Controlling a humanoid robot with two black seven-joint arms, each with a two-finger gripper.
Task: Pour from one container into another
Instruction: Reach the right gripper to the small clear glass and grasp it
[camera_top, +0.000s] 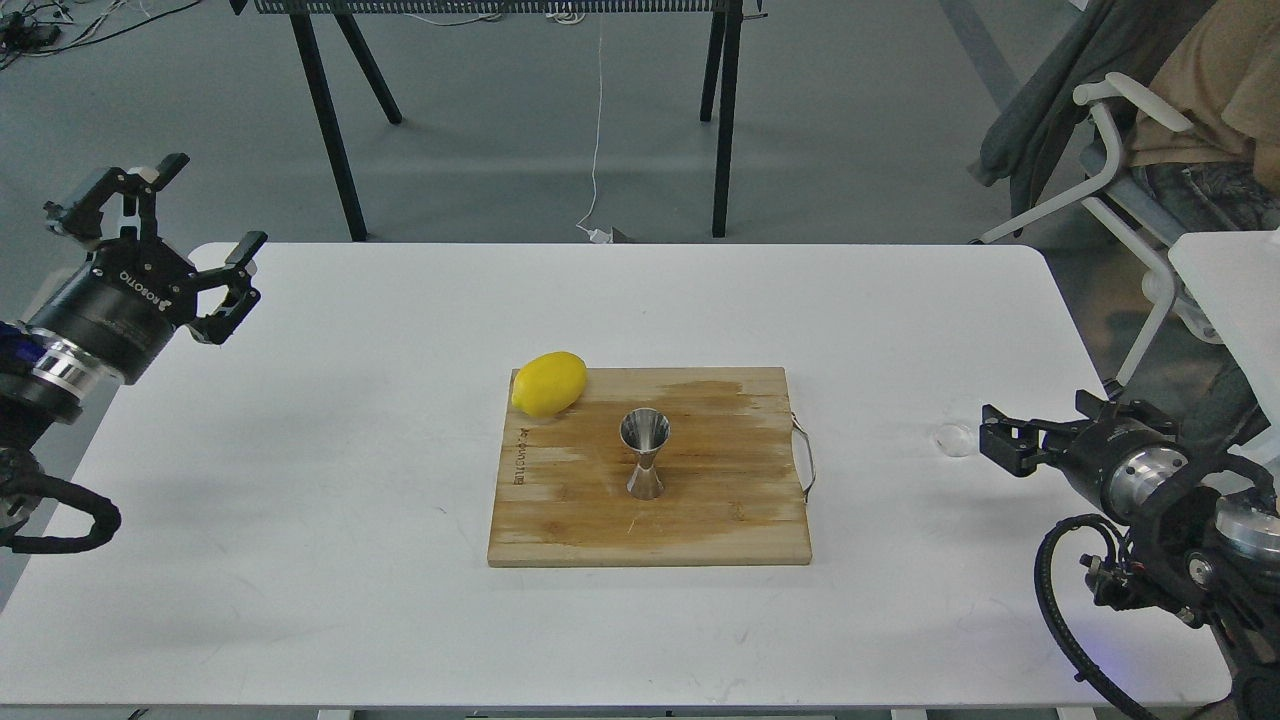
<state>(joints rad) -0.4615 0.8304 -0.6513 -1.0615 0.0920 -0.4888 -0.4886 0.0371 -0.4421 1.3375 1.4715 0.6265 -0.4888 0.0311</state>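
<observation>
The steel jigger (645, 454) is standing upright near the middle of the wooden cutting board (700, 520), shiny, two cones pinching to a narrow waist. The clear glass cup (955, 439) is sitting faintly visible on the white tabletop (350, 480), just beside the right end effector (990, 440), whose opening I cannot tell. The left end effector (190, 250) is hovering spread wide, empty, over the tabletop's far left corner. A lemon (548, 383) is overhanging the board's far left corner. Bare tabletop is lying around the board.

A white table (300, 480) carries a wooden cutting board (700, 520) at its middle and a small clear glass cup (955, 440) near its right edge.
</observation>
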